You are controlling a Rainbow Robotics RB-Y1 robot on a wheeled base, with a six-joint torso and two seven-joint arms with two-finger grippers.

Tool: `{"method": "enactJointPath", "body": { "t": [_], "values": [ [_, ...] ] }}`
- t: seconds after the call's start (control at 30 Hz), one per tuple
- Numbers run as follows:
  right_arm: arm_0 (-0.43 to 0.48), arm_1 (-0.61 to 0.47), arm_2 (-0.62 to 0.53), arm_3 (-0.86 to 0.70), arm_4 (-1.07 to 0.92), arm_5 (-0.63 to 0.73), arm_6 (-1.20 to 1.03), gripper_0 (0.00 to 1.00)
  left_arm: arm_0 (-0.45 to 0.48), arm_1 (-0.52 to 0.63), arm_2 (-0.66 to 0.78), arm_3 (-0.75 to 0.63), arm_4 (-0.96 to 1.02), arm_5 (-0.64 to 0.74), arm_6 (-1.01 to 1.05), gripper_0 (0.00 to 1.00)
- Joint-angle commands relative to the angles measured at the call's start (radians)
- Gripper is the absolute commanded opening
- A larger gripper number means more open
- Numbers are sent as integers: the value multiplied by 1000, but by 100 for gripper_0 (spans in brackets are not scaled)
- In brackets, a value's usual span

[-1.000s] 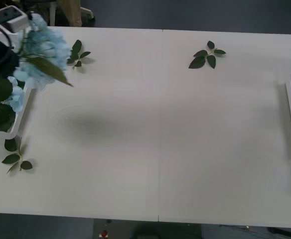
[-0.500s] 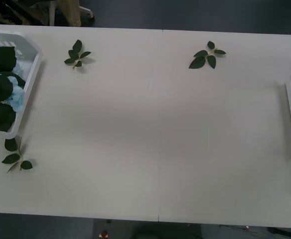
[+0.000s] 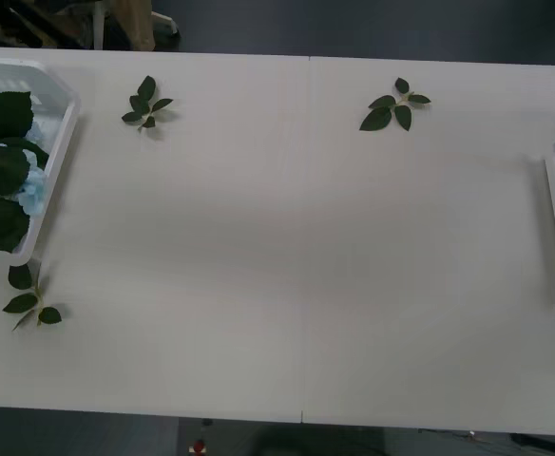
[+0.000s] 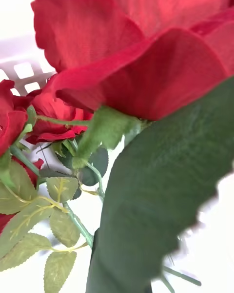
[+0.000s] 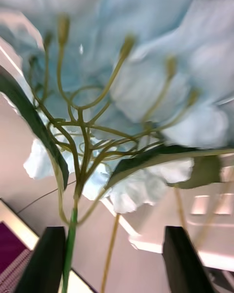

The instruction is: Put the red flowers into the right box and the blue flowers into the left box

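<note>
L gripper fingers spread wide, blue flowers just above, stem between them, ungripped. R gripper state: can't tell; red flowers right against its cam.

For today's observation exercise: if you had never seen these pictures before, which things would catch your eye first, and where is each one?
Most striking are the red flowers looming close in the right wrist view, with green leaves below them. The blue flowers spread pale and fluffy above the left gripper, whose black fingers stand apart. In the front view, the left box holds blue heads and big leaves at the table's left edge, with loose leaf sprigs farther back and just in front of the box.
</note>
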Motion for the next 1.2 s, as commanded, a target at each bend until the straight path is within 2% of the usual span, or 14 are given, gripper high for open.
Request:
{"method": "enactJointPath", "body": {
  "t": [0.03,0.07,0.1,0.17,0.27,0.33,0.5,0.53,0.6,0.73,0.77,1.0,1.2],
  "values": [
    [-22,-51,0,-7,8,-11,81,64,-24,49,158,-116,109,132,-55,100],
    [-21,-51,3,-7,6,-17,88,77,-24,58,222,-153,175,190,-92,100],
    [-22,-51,2,-7,5,-17,93,83,-24,63,267,-176,218,224,-115,100],
    [-21,-51,3,-6,-1,-18,101,90,-24,61,363,-222,336,305,-158,100],
    [-22,-51,5,-7,-15,-20,114,94,-24,6,475,-306,578,393,-155,100],
    [-24,-51,8,-7,-27,-20,125,95,-16,-60,465,-340,637,364,-98,100],
    [-31,-51,8,-9,-113,-20,237,95,78,-247,390,-351,654,63,18,100],
    [-30,-51,8,-14,-148,-18,275,96,122,-301,354,-348,647,-63,18,100],
    [-30,-51,8,-27,-188,-14,332,96,176,-368,307,-345,646,-221,11,100],
    [-30,-51,8,-104,-257,55,459,96,275,-506,241,-346,623,-431,-12,100],
    [-30,-51,9,-127,-274,75,489,96,291,-534,241,-346,623,-442,-37,100],
    [-30,-46,17,-311,-406,267,653,95,389,-670,311,-366,724,-419,-324,100],
    [-30,-13,17,-445,-538,425,818,95,403,-729,416,-431,850,-172,-551,100]
  ]
}}
